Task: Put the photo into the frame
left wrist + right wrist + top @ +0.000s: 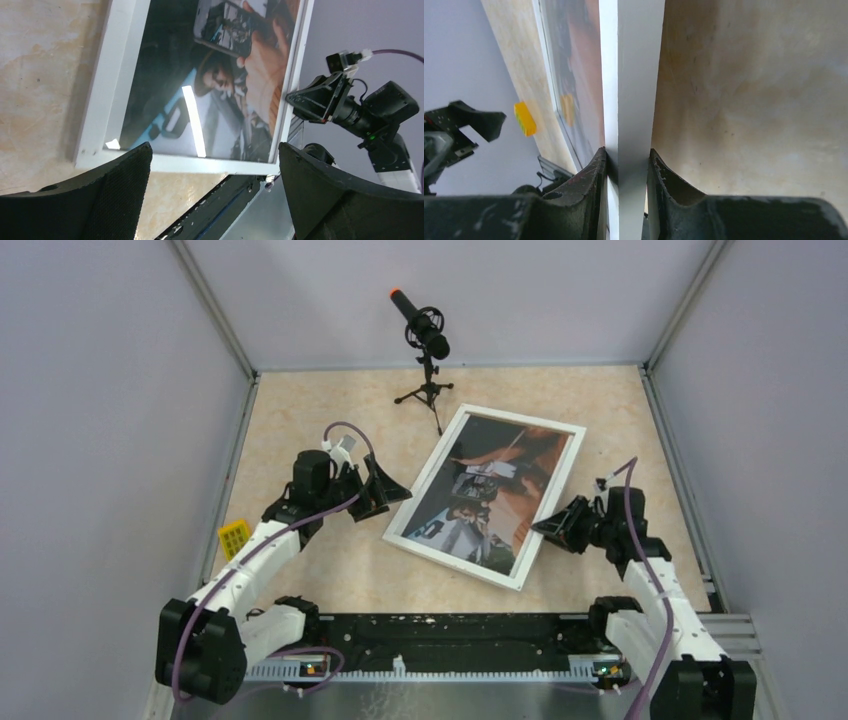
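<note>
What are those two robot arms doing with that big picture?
They are working on a picture frame. The photo is already inside the frame, which sits at an angle on the table. The right end effector is pinching the frame's right edge. The left end effector is wide open next to the frame's left side and isn't holding anything.

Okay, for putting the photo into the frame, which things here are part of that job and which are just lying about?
Part of the job:
- frame, tilted, its right edge lifted off the table
- photo, showing inside the frame
- right gripper, clamped on the frame's edge
- left gripper, open beside the frame's opposite edge

Just lying about:
- microphone on its tripod, at the back
- yellow block, by the left wall
</note>
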{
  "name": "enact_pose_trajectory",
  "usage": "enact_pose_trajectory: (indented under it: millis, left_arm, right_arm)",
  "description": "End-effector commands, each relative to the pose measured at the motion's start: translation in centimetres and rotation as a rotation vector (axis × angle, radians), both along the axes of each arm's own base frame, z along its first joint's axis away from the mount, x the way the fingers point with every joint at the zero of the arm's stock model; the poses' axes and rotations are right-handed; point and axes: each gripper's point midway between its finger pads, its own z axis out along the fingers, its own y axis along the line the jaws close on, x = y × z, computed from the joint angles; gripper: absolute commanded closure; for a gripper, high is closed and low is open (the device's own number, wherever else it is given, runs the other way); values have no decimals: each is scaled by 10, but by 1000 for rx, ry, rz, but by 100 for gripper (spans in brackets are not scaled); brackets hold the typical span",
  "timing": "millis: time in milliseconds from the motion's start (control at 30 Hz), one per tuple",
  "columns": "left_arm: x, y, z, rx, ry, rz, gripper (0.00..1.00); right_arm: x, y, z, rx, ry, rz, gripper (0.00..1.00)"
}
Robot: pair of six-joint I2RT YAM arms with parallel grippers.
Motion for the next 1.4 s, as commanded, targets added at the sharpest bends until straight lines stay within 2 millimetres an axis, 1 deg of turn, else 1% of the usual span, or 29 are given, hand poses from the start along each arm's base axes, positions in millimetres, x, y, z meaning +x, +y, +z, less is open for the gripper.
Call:
enact_pose_trajectory:
  millis: [0,67,100,167,233,300,333,500,667,833,967,1100,1200,1267,1333,1367]
  left_arm:
    - [6,-3,8,-9,-63,-14,2]
    - [8,-3,9,-4,-65,-11,2]
    - [8,-2,9,1,-64,-10,2]
    - [9,-1,11,10,-70,-5,2]
    - [9,1,11,16,-74,3,2]
    - [9,1,13,15,-78,8,2]
    - [9,1,12,15,-75,9,1]
    - [8,1,12,12,-70,12,1]
    - [9,4,17,22,-81,24,2]
    - [10,7,25,44,-106,40,2]
    - [13,15,40,80,-155,74,2]
    - [15,23,62,114,-214,106,1]
    - [13,27,75,123,-238,119,2]
    - [12,30,83,130,-258,133,2]
    - [10,34,92,136,-284,148,2]
    - [9,36,97,141,-296,156,2]
  right_arm:
    - [-16,27,-13,38,-46,71,100]
    - [-25,39,-20,38,-37,102,100]
    - [-27,44,-22,45,-34,111,97]
    - [-32,50,-28,54,-27,120,85]
    - [-34,52,-34,42,-19,109,76]
    - [-31,54,-36,54,-34,102,67]
    - [-31,57,-37,66,-30,103,64]
    - [-31,76,-38,110,-36,158,56]
    - [-44,106,-36,110,-42,248,48]
    - [-55,135,-35,96,-49,302,35]
    - [-64,166,-39,89,-50,373,29]
    - [-65,210,-43,99,-51,452,28]
    - [-64,252,-35,115,-81,506,26]
    - [-59,278,-27,124,-107,534,24]
    - [-53,300,-17,151,-122,566,23]
    - [-51,307,-12,159,-124,578,22]
